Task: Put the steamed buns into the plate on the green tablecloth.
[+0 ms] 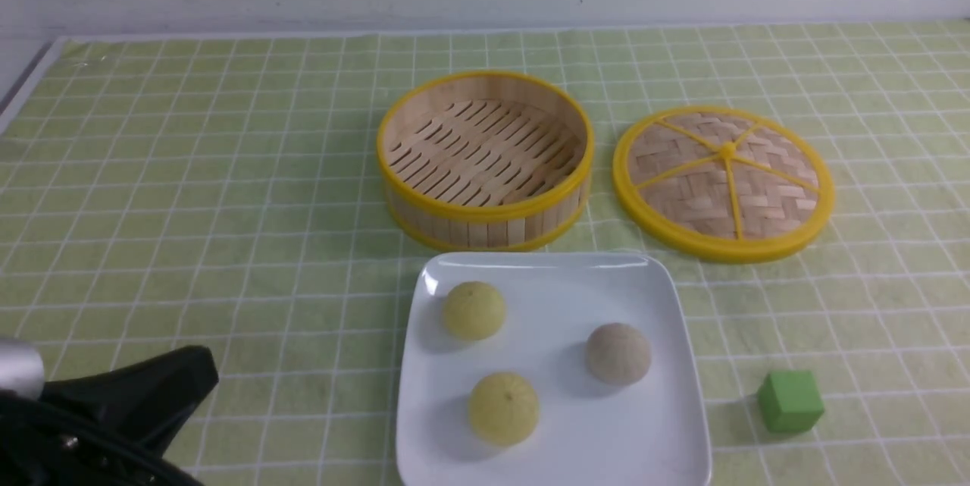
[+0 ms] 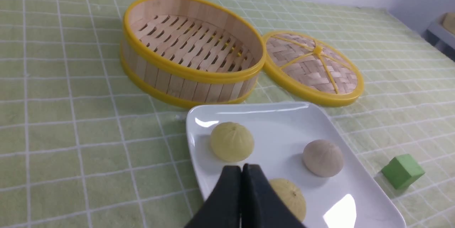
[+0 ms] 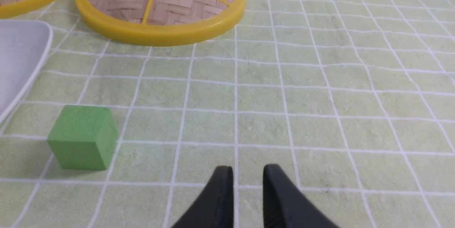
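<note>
All three steamed buns (image 1: 530,361) sit on the plate (image 1: 659,425), none touching another: two pale yellow domes (image 2: 231,141) (image 2: 289,196) with faint pleats, and a greyish-white one (image 2: 322,158). From the left claw (image 2: 241,174), clenched and carrying nothing, the plate lies directly ahead; one yellow bun is just beyond its tips, the other just beside them. The left arm is clearly the nearer one. The right claw (image 3: 247,174) is slightly parted and empty, with the plate's corner (image 3: 32,64) off to one side. The task looks complete. The plate is glossy, white and square with a raised rim, on the grid-lined green tablecloth (image 1: 189,205). Beyond it stand the slatted bamboo steamer basket (image 1: 485,160), empty, and its woven lid (image 1: 724,183); a matte green cube (image 1: 790,400) rests nearby.
</note>
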Available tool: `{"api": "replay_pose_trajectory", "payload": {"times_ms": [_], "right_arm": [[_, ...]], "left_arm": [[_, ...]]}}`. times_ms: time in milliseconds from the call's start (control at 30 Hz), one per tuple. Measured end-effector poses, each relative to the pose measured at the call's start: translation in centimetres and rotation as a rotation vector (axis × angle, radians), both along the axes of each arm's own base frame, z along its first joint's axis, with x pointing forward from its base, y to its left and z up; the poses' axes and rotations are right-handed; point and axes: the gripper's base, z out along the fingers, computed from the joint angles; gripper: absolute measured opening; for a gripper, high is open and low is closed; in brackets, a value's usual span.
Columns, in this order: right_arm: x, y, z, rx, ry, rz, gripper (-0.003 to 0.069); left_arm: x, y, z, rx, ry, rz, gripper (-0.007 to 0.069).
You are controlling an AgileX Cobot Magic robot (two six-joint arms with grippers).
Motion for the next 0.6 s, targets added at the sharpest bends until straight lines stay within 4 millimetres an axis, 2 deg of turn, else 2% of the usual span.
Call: {"api": "replay_pose_trajectory", "payload": {"times_ms": [200, 300, 367, 400, 600], "right_arm": [[0.0, 0.0, 0.0, 0.0, 0.0, 0.0, 0.0153], [0.0, 0.0, 0.0, 0.0, 0.0, 0.0, 0.0157], [0.0, 0.0, 0.0, 0.0, 0.0, 0.0, 0.0162], [0.0, 0.0, 0.0, 0.0, 0.0, 0.0, 0.0163], [0.0, 0.0, 0.0, 0.0, 0.0, 0.0, 0.0173]], "left_arm": [[0.0, 0.2, -0.5, 0.057, 0.02, 0.008, 0.0034], [0.1, 0.6, -1.4, 0.118, 0.023, 0.041, 0.0036], [0.1, 1.4, -2.5, 0.122, 0.049, 0.118, 0.0037], [0.1, 1.5, -2.5, 0.122, 0.046, 0.126, 0.0037], [-1.3, 4.3, -6.9, 0.158, 0.037, 0.405, 0.004]]}}
